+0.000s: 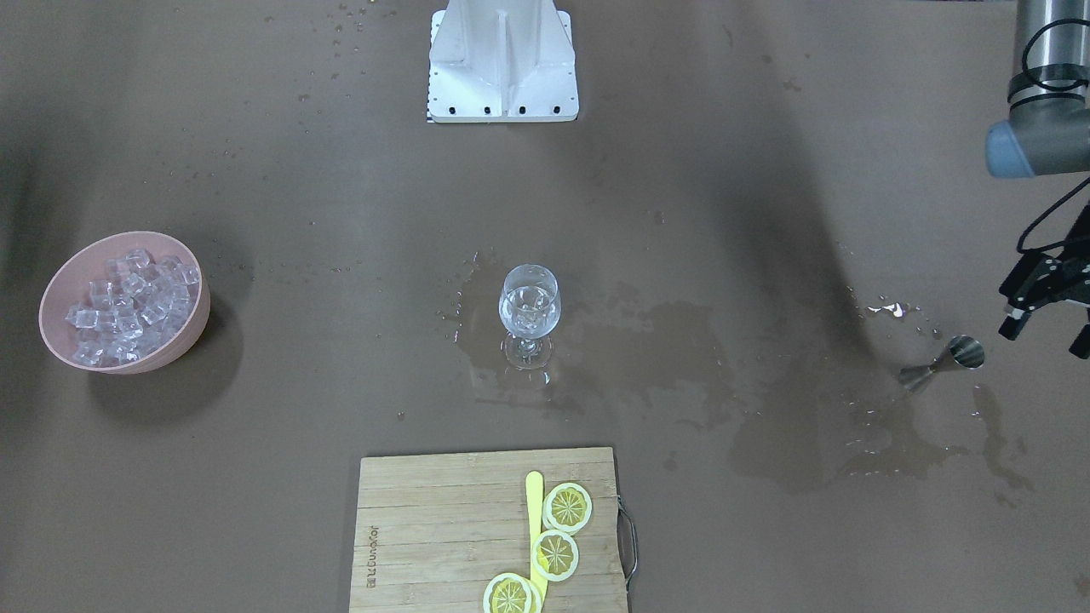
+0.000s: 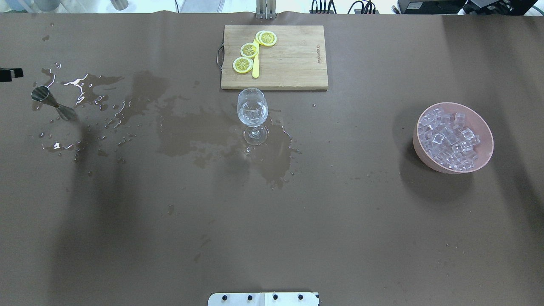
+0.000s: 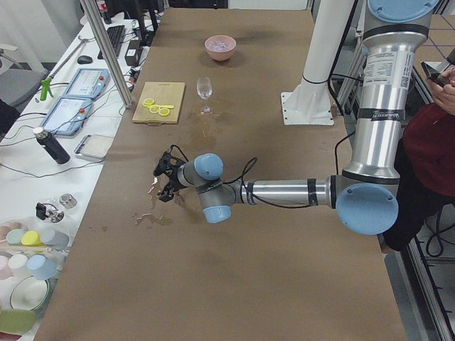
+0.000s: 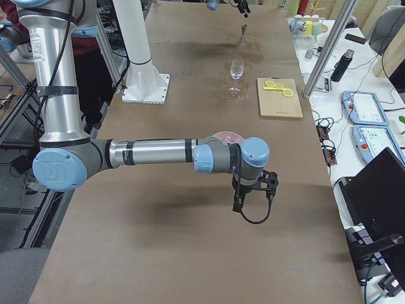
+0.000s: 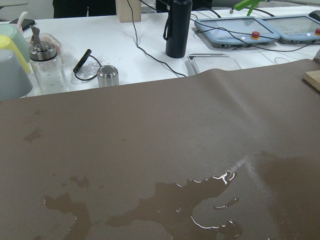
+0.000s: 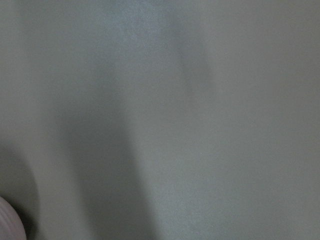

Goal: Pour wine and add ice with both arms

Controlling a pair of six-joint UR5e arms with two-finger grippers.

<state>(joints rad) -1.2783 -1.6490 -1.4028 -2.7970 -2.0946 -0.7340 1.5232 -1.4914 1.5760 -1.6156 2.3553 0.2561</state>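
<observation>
Left tool hung parted and empty just beside the jigger, which stood upright in a puddle near the bench's end on the robot's left. Its pouring looked done, since wine and a few cubes sat in the glass mid-bench. Right tool hovered by the bowl of ice; it was parted.

The table is brown with darker wet patches; the bowl is pink, the ice clear. The lemon slices are yellow on a pale, striped board; the jigger is silver.
</observation>
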